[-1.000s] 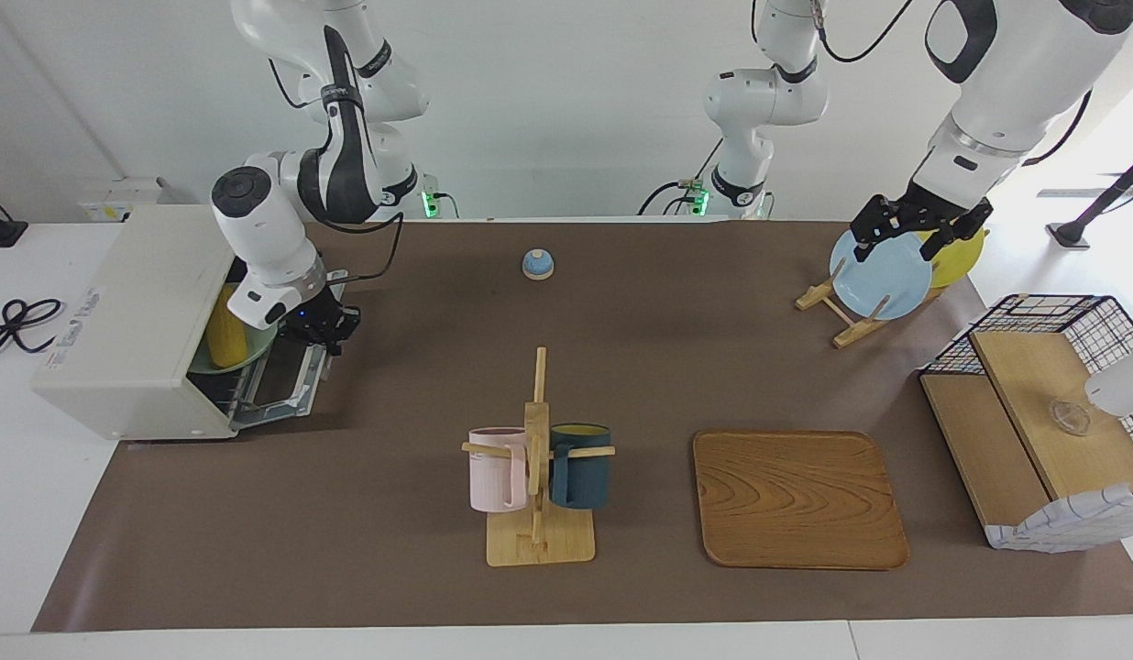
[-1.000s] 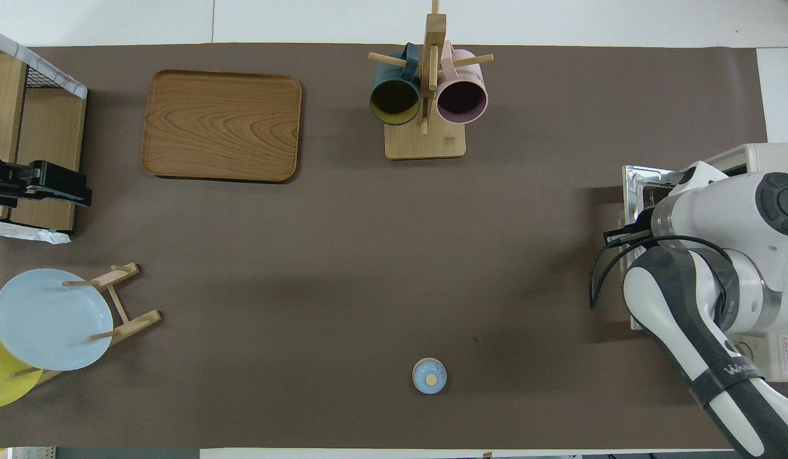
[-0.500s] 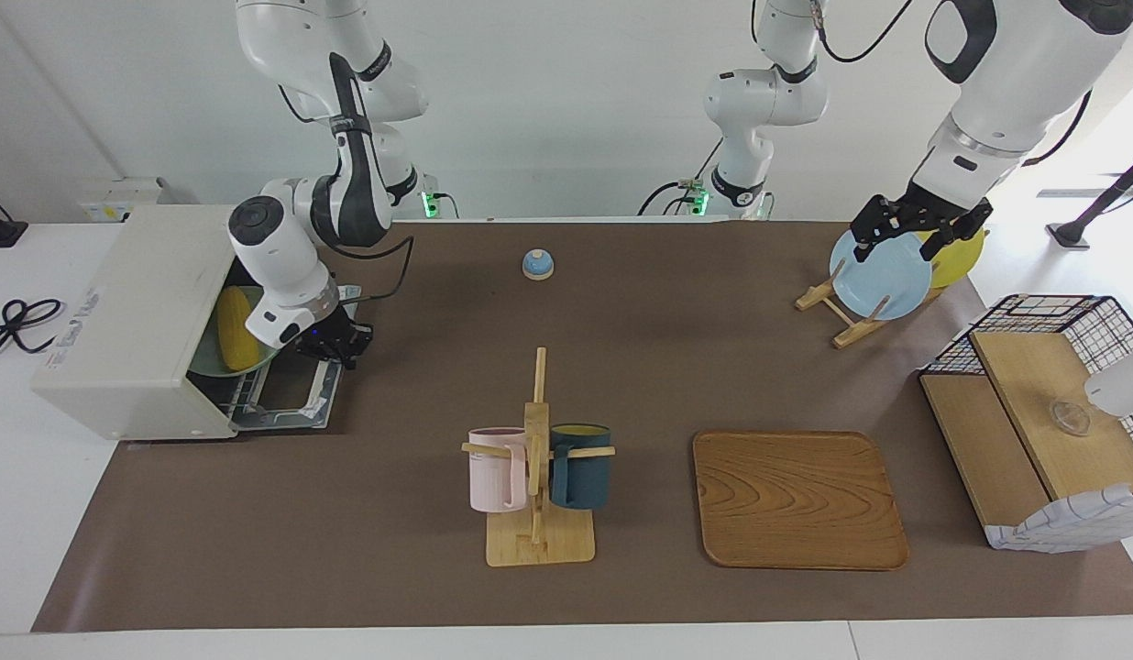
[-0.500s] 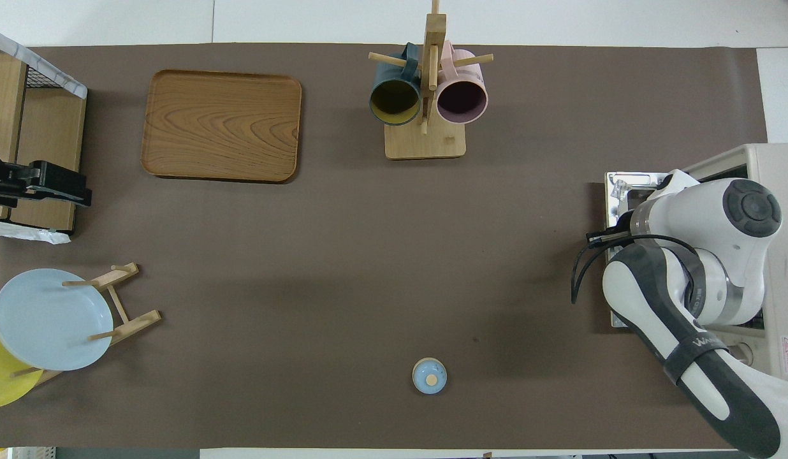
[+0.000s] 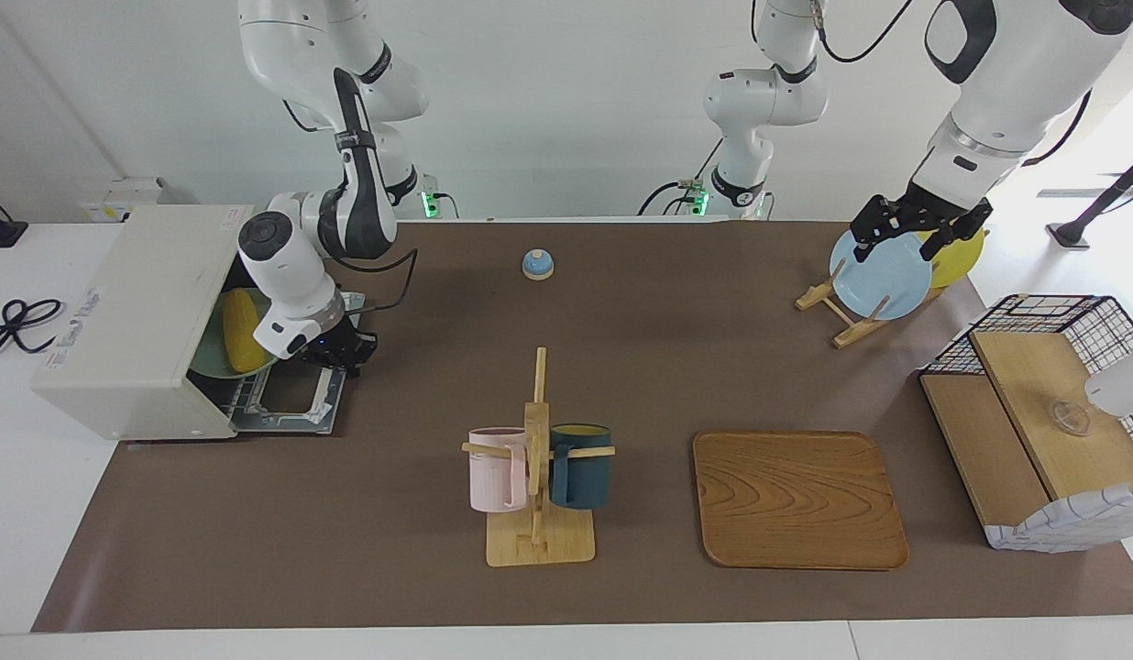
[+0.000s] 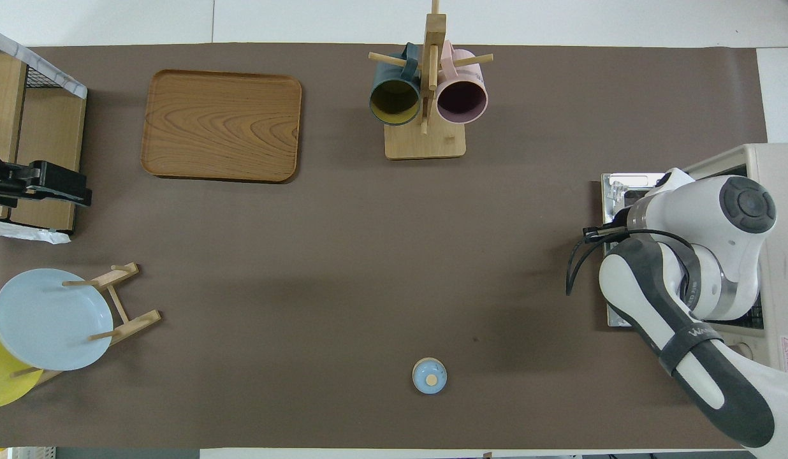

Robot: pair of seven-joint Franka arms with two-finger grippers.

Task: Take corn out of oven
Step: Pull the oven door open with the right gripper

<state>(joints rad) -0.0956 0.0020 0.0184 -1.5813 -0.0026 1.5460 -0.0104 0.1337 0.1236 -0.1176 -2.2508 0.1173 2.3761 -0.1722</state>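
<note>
Bright yellow corn cob (image 5: 240, 328) lies on a pale green plate (image 5: 220, 365) inside the boxy cream-white toaster oven (image 5: 136, 316), door dropped open. Right gripper (image 5: 340, 352) hangs over that door at the corn's 3 o'clock, fingertips pinched together on nothing. Left gripper (image 5: 917, 226) waits high between the plate rack and the wooden tray, fingers spread wide.

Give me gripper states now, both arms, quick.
Left gripper: open, empty, high between the plate rack and the wooden tray.
Right gripper: shut, empty, at the oven door; door down.

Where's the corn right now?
In the facing view, the corn lies on a green plate inside the open oven, at the right arm's end of the table.
</note>
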